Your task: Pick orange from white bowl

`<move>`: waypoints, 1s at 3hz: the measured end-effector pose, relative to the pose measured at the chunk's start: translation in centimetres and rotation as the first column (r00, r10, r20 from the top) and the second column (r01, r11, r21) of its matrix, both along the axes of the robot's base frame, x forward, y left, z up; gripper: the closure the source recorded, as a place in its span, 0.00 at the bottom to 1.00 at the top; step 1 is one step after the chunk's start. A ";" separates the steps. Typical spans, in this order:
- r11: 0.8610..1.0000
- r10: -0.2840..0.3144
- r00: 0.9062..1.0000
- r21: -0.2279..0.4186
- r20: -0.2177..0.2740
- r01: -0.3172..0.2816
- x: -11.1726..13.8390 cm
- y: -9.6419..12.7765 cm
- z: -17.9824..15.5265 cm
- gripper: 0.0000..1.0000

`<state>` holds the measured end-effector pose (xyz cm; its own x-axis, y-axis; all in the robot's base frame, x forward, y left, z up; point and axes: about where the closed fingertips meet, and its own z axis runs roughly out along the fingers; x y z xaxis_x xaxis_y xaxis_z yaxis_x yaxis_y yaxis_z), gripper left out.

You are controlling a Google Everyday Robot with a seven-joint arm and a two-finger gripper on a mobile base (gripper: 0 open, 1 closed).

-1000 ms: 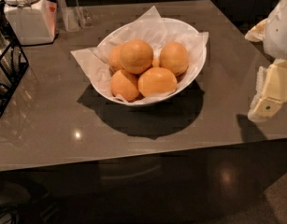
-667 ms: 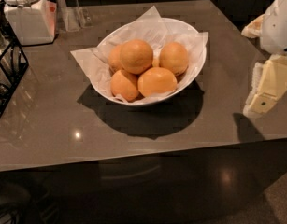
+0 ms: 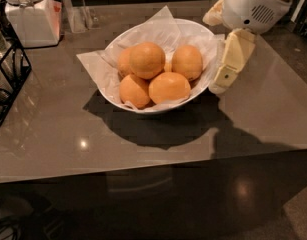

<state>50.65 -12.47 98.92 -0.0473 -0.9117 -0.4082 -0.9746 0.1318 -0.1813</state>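
Note:
The white bowl (image 3: pixel 158 107) stands mid-table, lined with white crinkled paper (image 3: pixel 95 64) that sticks past its rim. It holds several oranges. The roundest, largest-looking orange (image 3: pixel 147 60) sits on top of the pile, left of centre. Others lie at the right (image 3: pixel 187 61), the front (image 3: pixel 169 87) and the front left (image 3: pixel 134 90). My gripper (image 3: pixel 214 54) hangs at the bowl's right rim, open and empty. Its lower cream finger (image 3: pixel 232 59) sits just outside the rim, and its other finger (image 3: pixel 213 15) is above the far right rim. It touches no orange.
A white lidded jar (image 3: pixel 29 11) stands at the back left. A black wire rack (image 3: pixel 10 79) is at the left edge. A clear stand (image 3: pixel 80 14) is behind the bowl. The table's front edge (image 3: pixel 143 169) runs below the bowl, with dark floor beyond.
My gripper has moved left and slightly up, from well to the right of the bowl to its right rim. The bowl and the oranges have not moved.

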 end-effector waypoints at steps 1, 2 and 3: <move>0.993 0.112 0.994 0.030 0.005 -0.112 2.1 4.6 1.0 0.00; 0.993 0.113 0.993 0.036 0.021 -0.113 2.5 5.1 1.3 0.00; 0.991 0.094 0.996 0.097 0.007 -0.094 3.0 4.6 0.2 0.00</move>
<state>53.63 -7.89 99.10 0.0375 -0.8682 -0.4948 -0.9831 0.0567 -0.1742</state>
